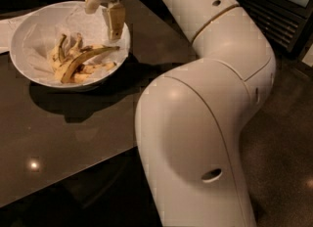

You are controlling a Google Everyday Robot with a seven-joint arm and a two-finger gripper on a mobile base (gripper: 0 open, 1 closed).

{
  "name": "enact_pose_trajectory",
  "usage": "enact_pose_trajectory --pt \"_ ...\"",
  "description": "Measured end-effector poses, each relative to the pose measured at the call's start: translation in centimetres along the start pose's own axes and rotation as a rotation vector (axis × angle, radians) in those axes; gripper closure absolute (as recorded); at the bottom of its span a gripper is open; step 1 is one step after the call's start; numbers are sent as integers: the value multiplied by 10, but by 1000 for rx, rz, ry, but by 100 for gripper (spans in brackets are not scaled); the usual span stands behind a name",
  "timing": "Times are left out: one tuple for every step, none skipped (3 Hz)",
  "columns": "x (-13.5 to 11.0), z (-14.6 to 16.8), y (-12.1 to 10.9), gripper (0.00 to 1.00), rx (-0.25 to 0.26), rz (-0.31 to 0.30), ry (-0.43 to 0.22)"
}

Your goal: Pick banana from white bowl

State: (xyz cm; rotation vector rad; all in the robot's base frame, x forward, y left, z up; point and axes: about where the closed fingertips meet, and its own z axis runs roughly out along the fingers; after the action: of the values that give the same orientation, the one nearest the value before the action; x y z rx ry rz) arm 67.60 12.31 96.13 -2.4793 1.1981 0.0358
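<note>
Near the table's far-right corner, I have the gripper open and empty above the white bowl. The banana lies just nearward, slanting near-left to far-right.

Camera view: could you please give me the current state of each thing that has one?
gripper: over the white bowl's right side, jaws open, empty.
banana: lying in the bowl among peel strips, ungrasped.
white bowl: upright on the table, paper-lined.
</note>
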Motion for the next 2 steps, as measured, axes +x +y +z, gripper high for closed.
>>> enact_pose_trajectory --pt "-4 10 -4 33 -10 -6 -33" --pt "-11 21 -6 30 -22 -5 -71"
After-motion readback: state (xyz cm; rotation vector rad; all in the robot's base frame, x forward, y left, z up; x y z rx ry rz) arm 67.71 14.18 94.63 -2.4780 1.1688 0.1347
